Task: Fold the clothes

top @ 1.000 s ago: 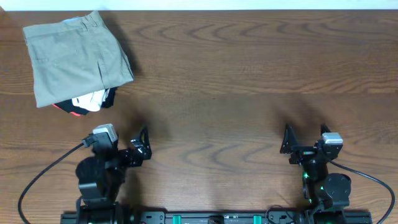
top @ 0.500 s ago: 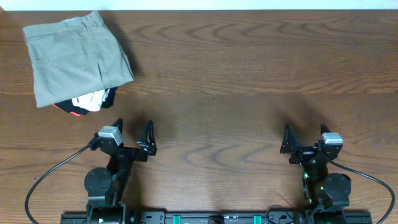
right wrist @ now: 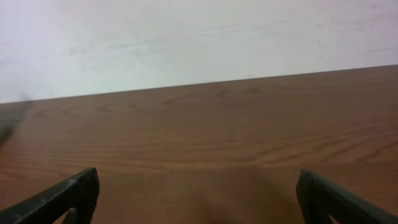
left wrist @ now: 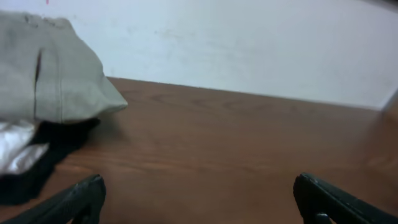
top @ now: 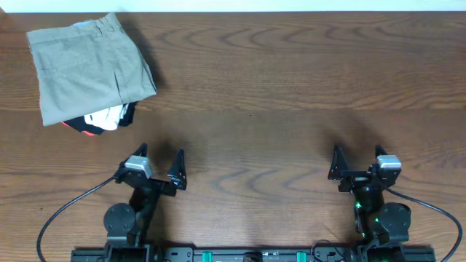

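Trousers: folded, 10 o'clock, resting atop garment stack, apparently stowed as finished. Left gripper, 7 o'clock; right gripper, 5 o'clock: both wide apart, empty, the right still, the left still turning.

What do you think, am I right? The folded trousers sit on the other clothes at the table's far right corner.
Not quite. The trousers do sit folded on the other clothes, but at the far left corner of the table, not the right. The overhead view shows it.
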